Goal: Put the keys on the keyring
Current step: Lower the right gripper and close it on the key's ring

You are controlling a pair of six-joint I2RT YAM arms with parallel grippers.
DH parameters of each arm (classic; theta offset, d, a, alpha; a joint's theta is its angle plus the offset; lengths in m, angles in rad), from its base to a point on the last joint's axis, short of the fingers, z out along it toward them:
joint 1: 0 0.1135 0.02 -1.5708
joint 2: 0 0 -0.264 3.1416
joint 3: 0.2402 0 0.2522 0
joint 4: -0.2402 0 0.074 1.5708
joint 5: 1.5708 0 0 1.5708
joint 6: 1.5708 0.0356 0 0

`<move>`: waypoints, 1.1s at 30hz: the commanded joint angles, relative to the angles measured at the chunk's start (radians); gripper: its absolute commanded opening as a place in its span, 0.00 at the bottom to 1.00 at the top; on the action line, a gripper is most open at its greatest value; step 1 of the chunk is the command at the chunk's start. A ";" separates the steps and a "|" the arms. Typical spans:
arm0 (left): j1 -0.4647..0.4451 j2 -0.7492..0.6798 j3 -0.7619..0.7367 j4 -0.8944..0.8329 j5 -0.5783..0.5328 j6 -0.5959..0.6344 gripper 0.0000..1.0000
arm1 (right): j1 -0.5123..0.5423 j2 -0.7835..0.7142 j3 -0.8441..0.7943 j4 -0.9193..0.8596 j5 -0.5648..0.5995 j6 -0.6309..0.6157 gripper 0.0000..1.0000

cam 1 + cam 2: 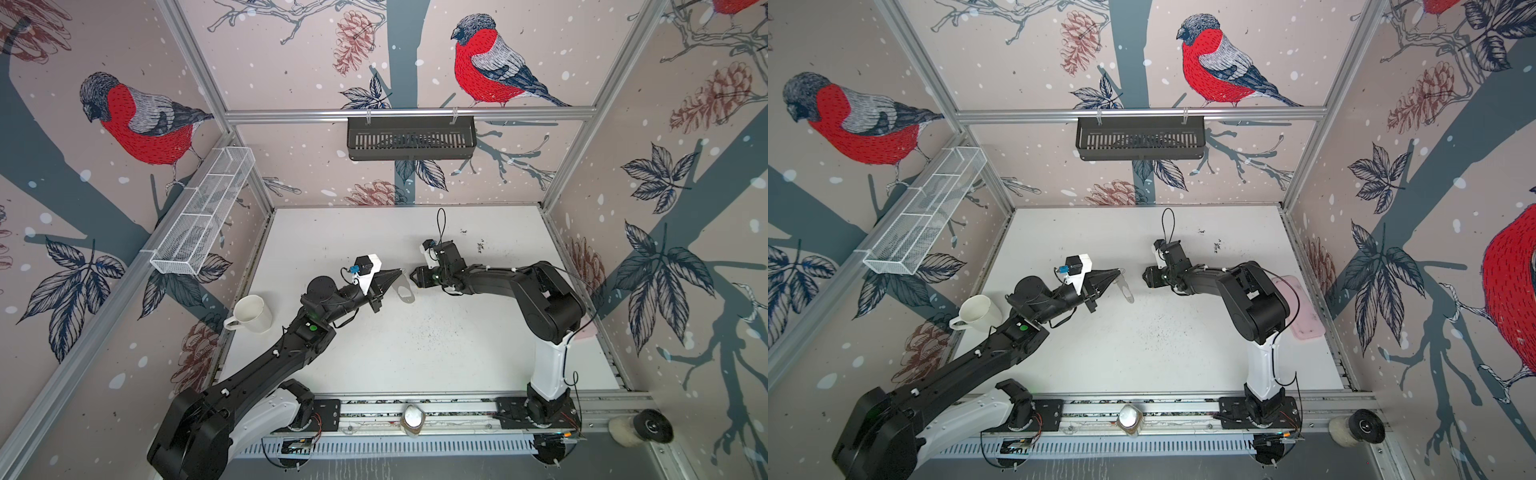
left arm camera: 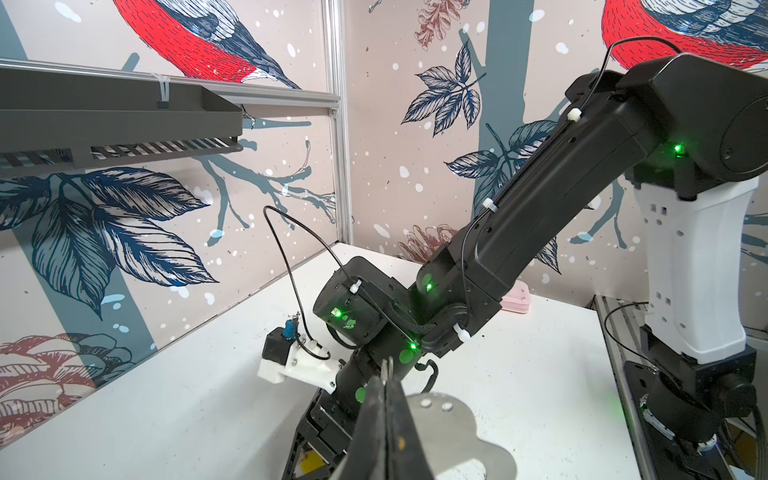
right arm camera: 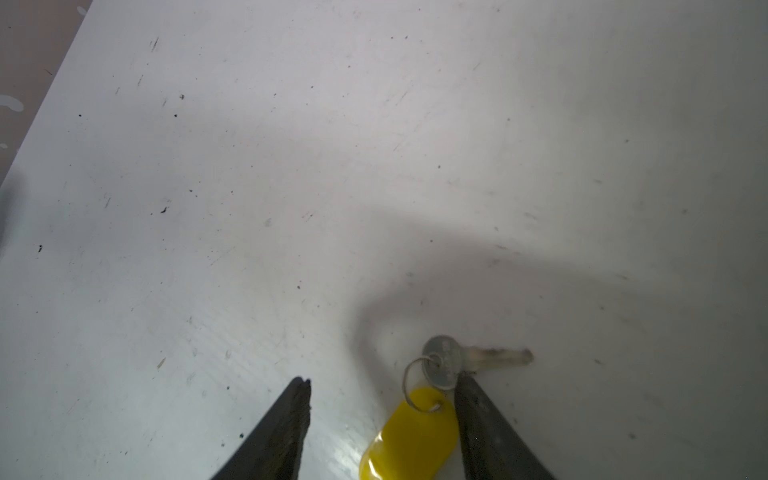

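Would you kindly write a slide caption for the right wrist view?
Right gripper open over the white table, the yellow-tagged keys lying beside one finger.

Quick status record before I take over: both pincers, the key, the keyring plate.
left pincer: shut on a small metal ring of the keyring plate
right pincer: open, low over the table
key: lying on the table, not gripped
yellow tag: between the right fingers, beside one finger
key on keyring plate: not yet
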 commanded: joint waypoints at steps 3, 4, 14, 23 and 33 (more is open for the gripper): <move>-0.001 -0.009 -0.003 0.030 0.000 -0.002 0.00 | 0.009 -0.036 -0.003 -0.024 0.054 -0.072 0.57; 0.000 -0.010 -0.004 0.031 -0.001 -0.002 0.00 | 0.012 -0.037 -0.004 -0.035 0.074 -0.086 0.56; 0.000 -0.003 -0.008 0.045 0.001 -0.012 0.00 | 0.086 -0.012 0.015 -0.084 0.296 -0.169 0.46; -0.001 -0.025 -0.014 0.028 -0.009 -0.006 0.00 | 0.103 0.005 0.030 -0.084 0.375 -0.169 0.35; 0.001 -0.035 -0.019 0.026 -0.011 -0.007 0.00 | 0.103 0.008 0.037 -0.082 0.382 -0.178 0.27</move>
